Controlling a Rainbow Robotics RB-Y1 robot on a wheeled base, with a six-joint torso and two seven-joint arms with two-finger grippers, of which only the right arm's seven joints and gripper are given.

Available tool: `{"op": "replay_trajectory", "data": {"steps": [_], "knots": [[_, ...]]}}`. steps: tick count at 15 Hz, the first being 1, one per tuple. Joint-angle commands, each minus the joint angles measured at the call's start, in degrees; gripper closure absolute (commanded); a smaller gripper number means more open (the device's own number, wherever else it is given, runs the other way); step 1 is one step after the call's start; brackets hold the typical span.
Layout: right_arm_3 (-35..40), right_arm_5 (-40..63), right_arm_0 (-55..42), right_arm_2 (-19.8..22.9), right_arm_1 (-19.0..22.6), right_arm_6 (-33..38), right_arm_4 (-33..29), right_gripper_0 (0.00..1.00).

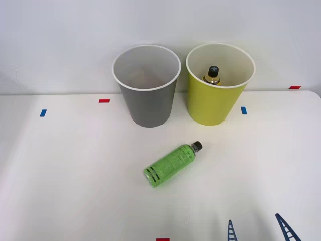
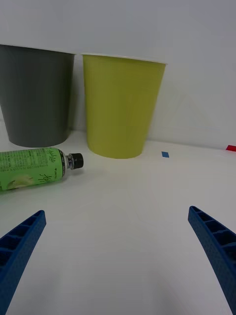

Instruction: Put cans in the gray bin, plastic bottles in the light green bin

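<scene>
**Two bins upright, one green bottle lying on the bench**

Two wastebaskets stand side by side at the far edge of the white bench (image 1: 60,165), close to the wall. The gray bin (image 1: 148,100) is on the left in the front view, the light green bin (image 1: 216,98) on the right, the two near each other but not touching. Both are upright with white insides. Inside the light green bin a bottle with a black cap and gold neck (image 1: 213,74) stands against the far wall of the bin; just its top can be seen. The gray bin's visible inside shows nothing in it.

A slim bright-green bottle (image 1: 171,163) lies on its side on the bench in front of the bins, well apart from both. Its black cap points toward the light green bin and its base toward the robot's left. In the wrist view the same bottle (image 2: 34,168) lies before the gray bin (image 2: 37,93), its cap pointing toward the light green bin (image 2: 120,103).

The right gripper (image 1: 258,230) is at the near edge of the bench, right of the bottle and apart from it. Its blue ribbed jaws are spread wide, with nothing between them.

Small red and blue tape marks (image 1: 104,101) dot the bench.
</scene>
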State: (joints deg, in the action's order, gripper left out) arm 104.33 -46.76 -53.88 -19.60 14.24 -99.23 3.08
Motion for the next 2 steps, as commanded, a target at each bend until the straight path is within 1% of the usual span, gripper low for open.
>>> {"op": "replay_trajectory", "data": {"steps": [1,2], "knots": [[0.0,0.0,0.0,0.0,0.0,0.0,0.0,0.00],[0.0,0.0,0.0,0.0,0.0,0.0,0.0,0.00]]}}
